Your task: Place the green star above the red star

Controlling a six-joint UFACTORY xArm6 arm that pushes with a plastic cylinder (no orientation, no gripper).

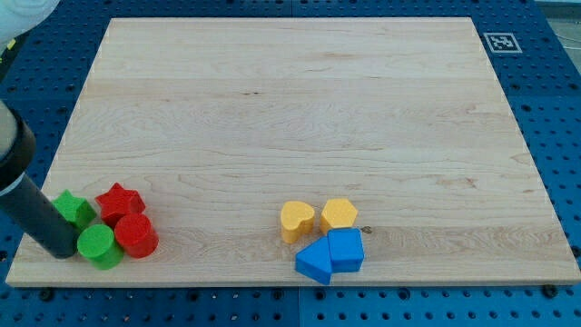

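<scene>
The green star (pixel 74 210) lies near the board's bottom left corner, touching the left side of the red star (pixel 119 202). A green cylinder (pixel 97 245) and a red cylinder (pixel 136 235) sit just below them, packed close. My rod comes in from the view's left edge, and my tip (pixel 60 251) rests on the board just below the green star and against the left side of the green cylinder. The rod covers part of the green star's left side.
A yellow heart (pixel 296 220) and a yellow hexagon (pixel 339 214) sit at the bottom centre, with two blue blocks (pixel 316 261) (pixel 346 250) just below them. A black and white marker (pixel 499 42) is at the board's top right corner.
</scene>
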